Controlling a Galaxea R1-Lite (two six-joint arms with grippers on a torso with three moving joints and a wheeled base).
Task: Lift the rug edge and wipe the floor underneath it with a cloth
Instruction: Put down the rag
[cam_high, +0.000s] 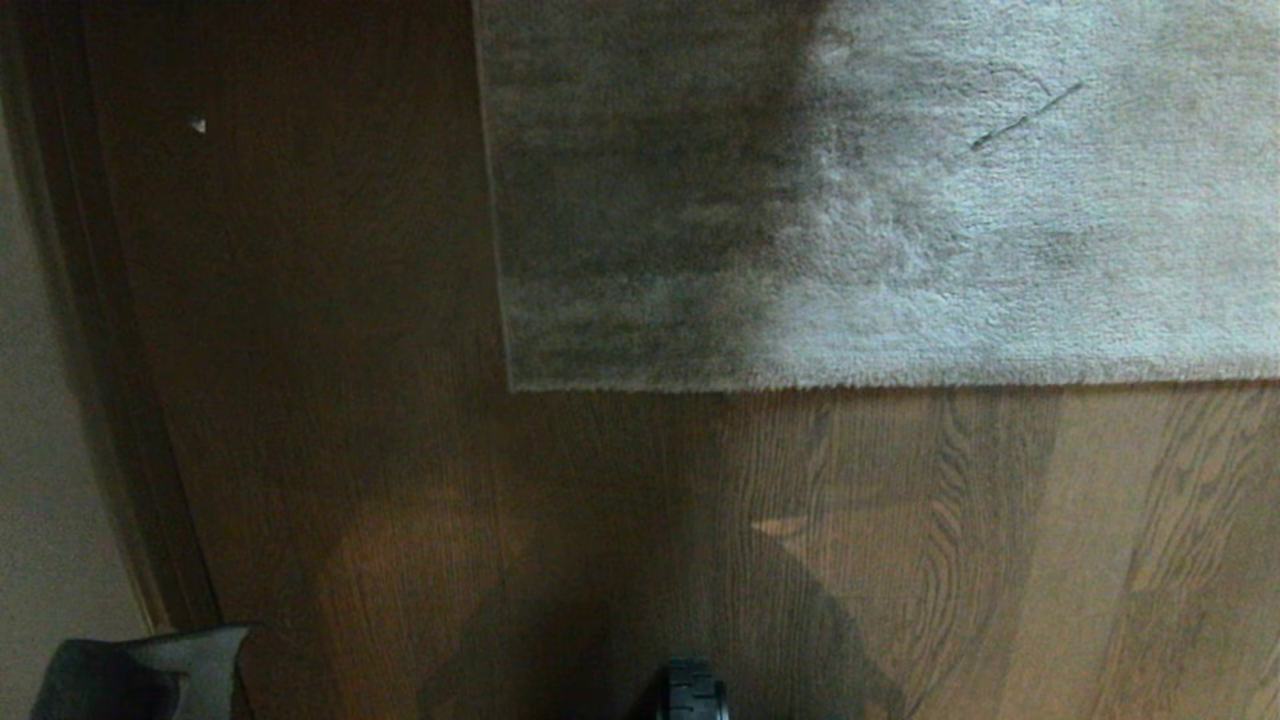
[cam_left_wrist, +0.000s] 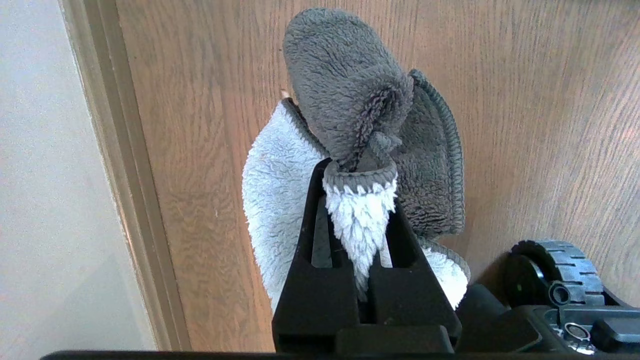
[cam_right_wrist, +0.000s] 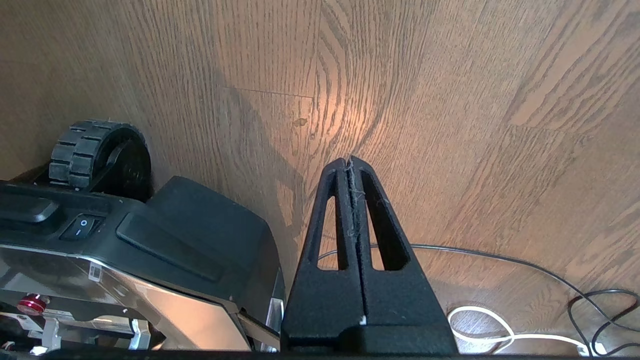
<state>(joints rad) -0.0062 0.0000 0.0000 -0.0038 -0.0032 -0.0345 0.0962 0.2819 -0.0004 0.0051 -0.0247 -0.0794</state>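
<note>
Grey-beige plush pile, lying flat on brown wood-grain planks: the rug edge (cam_high: 880, 384), a straight hem running across the head view from a corner near the middle out to the right side. Not lifted yet, with no gripper near it in that view. Probably soft and floppy at the hem, but heavy further in, because so much rug lies behind; best taken right at the hem or near the corner, pinched from the floor side, and raised only a little. Likely to sag and slip out of a shallow pinch.

Grey-blue fleece next: the cloth (cam_left_wrist: 350, 130), bunched and hanging from the left gripper (cam_left_wrist: 359, 190), fingers pressed together on a fold of it, pale side and dark side both showing. Light, soft, easy to drag flat on the floor (cam_high: 900, 560). Smooth planks, so little resistance expected in wiping.

Right gripper (cam_right_wrist: 349, 167) hanging over bare floor beside the robot's base (cam_right_wrist: 150, 240) and a wheel (cam_right_wrist: 95, 155), fingers together and holding nothing, only a few threads between them. Cables (cam_right_wrist: 525, 300) lying on the planks nearby. Wall and skirting (cam_left_wrist: 115, 165) at the left.
</note>
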